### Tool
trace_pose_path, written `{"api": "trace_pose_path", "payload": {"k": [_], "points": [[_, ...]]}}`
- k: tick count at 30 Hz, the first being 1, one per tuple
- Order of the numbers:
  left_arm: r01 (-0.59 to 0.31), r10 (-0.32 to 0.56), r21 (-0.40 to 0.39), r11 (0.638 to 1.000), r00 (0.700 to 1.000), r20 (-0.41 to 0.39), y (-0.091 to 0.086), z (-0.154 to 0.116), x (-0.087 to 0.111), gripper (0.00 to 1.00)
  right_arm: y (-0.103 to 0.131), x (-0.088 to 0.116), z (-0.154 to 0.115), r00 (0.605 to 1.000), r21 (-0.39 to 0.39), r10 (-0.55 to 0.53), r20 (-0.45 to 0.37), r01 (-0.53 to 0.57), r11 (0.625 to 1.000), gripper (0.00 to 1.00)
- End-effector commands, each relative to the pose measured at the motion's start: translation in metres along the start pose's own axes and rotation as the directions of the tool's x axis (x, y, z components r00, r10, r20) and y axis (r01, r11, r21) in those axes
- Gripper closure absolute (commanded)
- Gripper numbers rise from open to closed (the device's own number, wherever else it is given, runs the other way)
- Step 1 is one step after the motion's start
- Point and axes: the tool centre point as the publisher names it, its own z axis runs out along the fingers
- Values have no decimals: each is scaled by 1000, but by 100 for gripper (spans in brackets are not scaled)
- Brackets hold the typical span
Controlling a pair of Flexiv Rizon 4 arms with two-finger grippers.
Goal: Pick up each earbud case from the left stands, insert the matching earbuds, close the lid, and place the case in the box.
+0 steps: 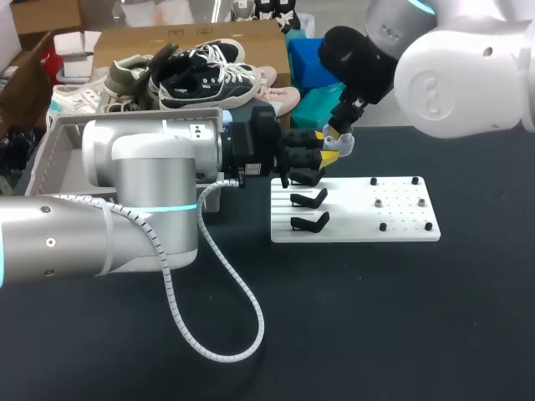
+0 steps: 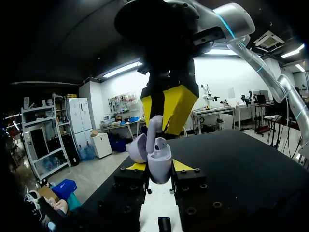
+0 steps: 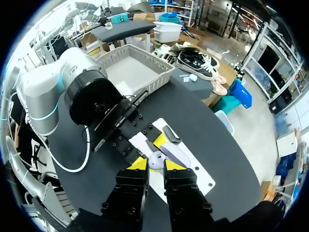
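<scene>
The left gripper (image 2: 159,166) reaches level over the white stand board (image 1: 401,221) near the worktop's far edge. Its fingers are clamped on the pale lilac earbud case (image 2: 159,159), held upright with the lid open so the sockets face up. The right gripper (image 1: 339,126) comes from above and pinches a white earbud (image 2: 154,128) at the case's mouth, apparently for seating. The grey plastic box (image 1: 54,154) sits at the far left corner.

You're working over a black table (image 1: 359,334) with a matte top. On it, right of centre in the head view, lies a flat white board (image 1: 351,230). Its right half carries four short black pegs (image 1: 383,226) set in a rectangle, two small silver nuts (image 1: 378,201) between them, and rows of tiny holes.
</scene>
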Motion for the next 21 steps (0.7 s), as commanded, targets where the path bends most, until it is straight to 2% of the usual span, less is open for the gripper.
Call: {"api": "trace_pose_path", "payload": {"k": [1,21], "points": [[-2,2,-8,1000,1000,2,-2,0,0,100,0,2,-1,1000,5,-3,-5,3,1000,100],[-2,2,-8,1000,1000,2,-2,0,0,100,1,6,4,1000,-5,-5,-13,5,1000,100]]}}
